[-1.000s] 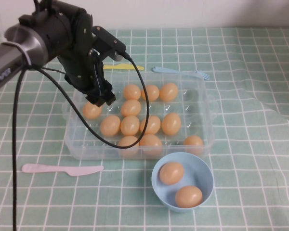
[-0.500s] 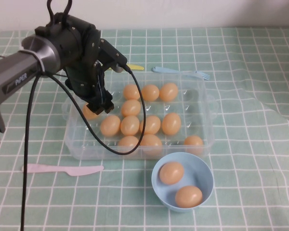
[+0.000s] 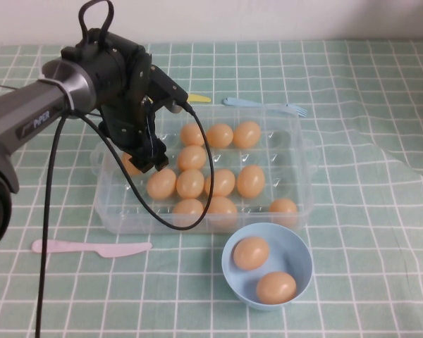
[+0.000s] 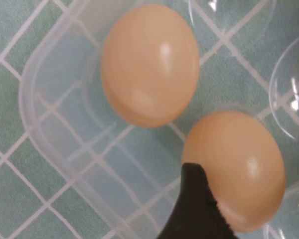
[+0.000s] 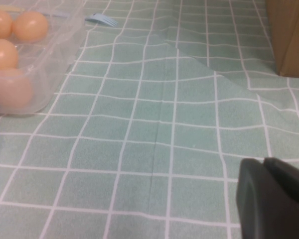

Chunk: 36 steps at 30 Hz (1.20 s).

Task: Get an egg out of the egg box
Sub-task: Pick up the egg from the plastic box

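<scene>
From the raised camera, a clear plastic egg box (image 3: 304,151) sits in the middle of a green checked tablecloth (image 3: 381,232). It holds about eleven orange-tan eggs, clustered toward its left and centre. The left gripper (image 3: 146,159) reaches down into the box's left end, its black fingers spread wide apart. The egg (image 3: 130,166) nearest that end lies just beside the fingertips, partly hidden behind them; nothing is lifted. A black cable (image 3: 197,183) loops from the arm across the box. In front of the box, touching its near wall, stands a light-blue bowl (image 3: 302,265) with two more eggs inside. A pale pink plastic knife (image 3: 92,247) lies in front of the box's left corner. Behind the box lie a yellow utensil (image 3: 199,98) and a blue fork (image 3: 264,105).

From the left wrist camera, the egg (image 4: 149,64) rests in the rounded corner of the egg box (image 4: 45,134). A second egg (image 4: 234,169) lies just beside it. One black fingertip (image 4: 194,209) overlaps this second egg; whether it touches cannot be told.

From the right wrist camera, the right gripper (image 5: 271,199) hangs over bare tablecloth (image 5: 154,124), well to the right of the egg box (image 5: 55,64). Only a dark piece of it shows, so whether its fingers are apart or together cannot be told. A brown box (image 5: 289,35) stands at the far edge.
</scene>
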Each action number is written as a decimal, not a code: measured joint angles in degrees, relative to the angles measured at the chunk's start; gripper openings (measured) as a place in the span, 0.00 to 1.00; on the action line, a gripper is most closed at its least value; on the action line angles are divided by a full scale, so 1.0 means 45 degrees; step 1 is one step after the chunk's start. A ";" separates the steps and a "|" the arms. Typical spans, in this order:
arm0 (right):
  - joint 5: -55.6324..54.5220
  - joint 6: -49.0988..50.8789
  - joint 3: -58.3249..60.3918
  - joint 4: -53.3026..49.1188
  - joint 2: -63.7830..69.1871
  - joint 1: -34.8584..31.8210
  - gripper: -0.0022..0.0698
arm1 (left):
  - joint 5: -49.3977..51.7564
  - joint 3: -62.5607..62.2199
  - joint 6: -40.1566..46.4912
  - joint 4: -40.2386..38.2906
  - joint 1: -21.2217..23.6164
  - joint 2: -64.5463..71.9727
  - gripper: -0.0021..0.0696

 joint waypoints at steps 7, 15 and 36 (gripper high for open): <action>0.0000 0.0000 0.0000 0.0000 0.0000 0.0000 0.01 | -0.0200 0.0000 0.0000 0.0040 0.0000 0.0166 0.63; 0.0000 0.0000 0.0000 0.0000 0.0000 0.0000 0.01 | -0.0379 0.0000 0.0000 0.0253 0.0000 0.0457 0.63; 0.0000 0.0000 0.0000 0.0000 0.0000 0.0000 0.01 | -0.0179 0.0000 -0.0477 0.0355 0.0000 -0.0303 0.51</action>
